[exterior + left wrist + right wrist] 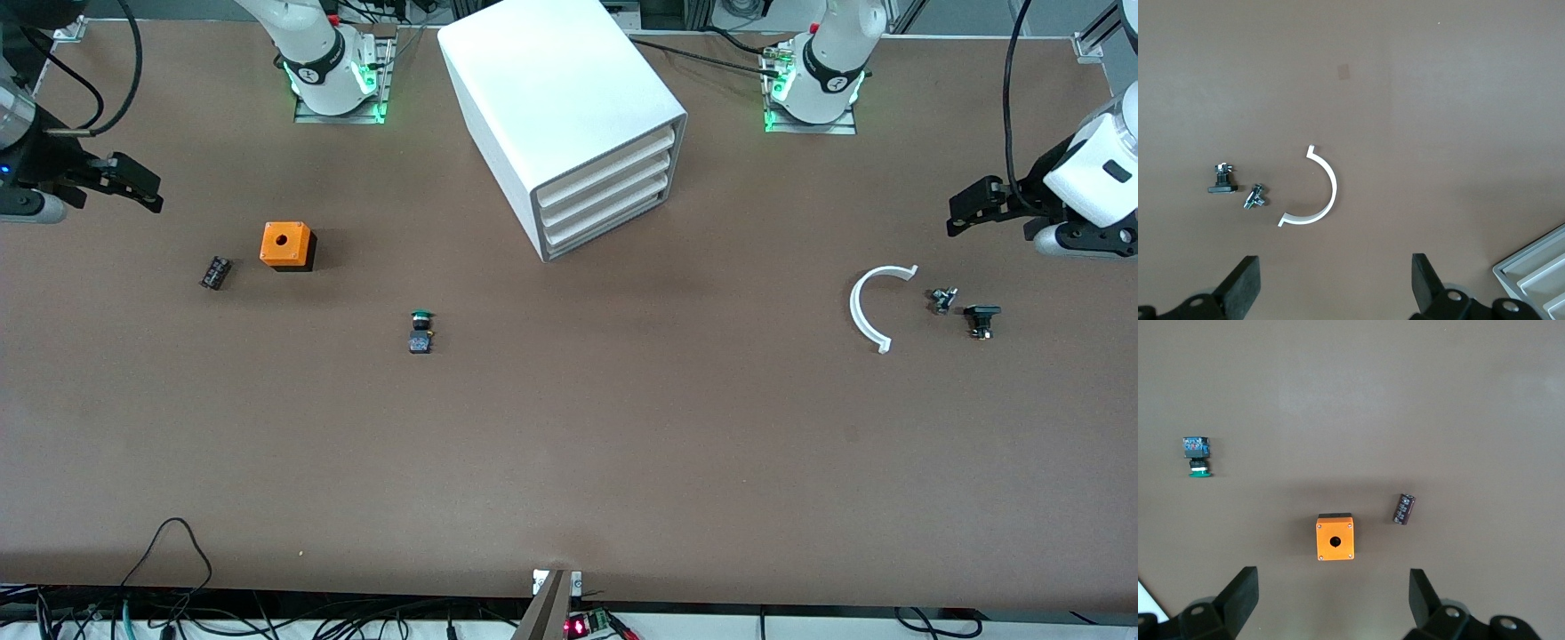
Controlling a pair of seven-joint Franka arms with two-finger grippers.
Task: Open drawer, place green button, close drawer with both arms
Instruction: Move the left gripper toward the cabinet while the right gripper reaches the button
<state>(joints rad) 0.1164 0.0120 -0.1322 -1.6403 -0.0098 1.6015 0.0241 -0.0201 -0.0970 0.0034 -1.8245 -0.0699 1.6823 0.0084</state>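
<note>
Fingers spread wide and empty, the left end effector (965, 206) hangs over the tabletop (622, 444) at the left arm's end, above a white curved piece (867, 307) and two small dark parts (965, 311). Equally wide and empty, the right end effector (138, 187) hangs at the right arm's end, over the orange box (287, 245) and a dark cylinder (215, 272). Both arms are moving. All drawers of the white cabinet (551, 98) sit flush, the lowest drawer (605, 233) included, so opening looks not yet begun. The button (420, 331) lies on its side nearer the front camera than the cabinet. Next, one end effector would likely need to reach the drawer's sloped front and pull.
</note>
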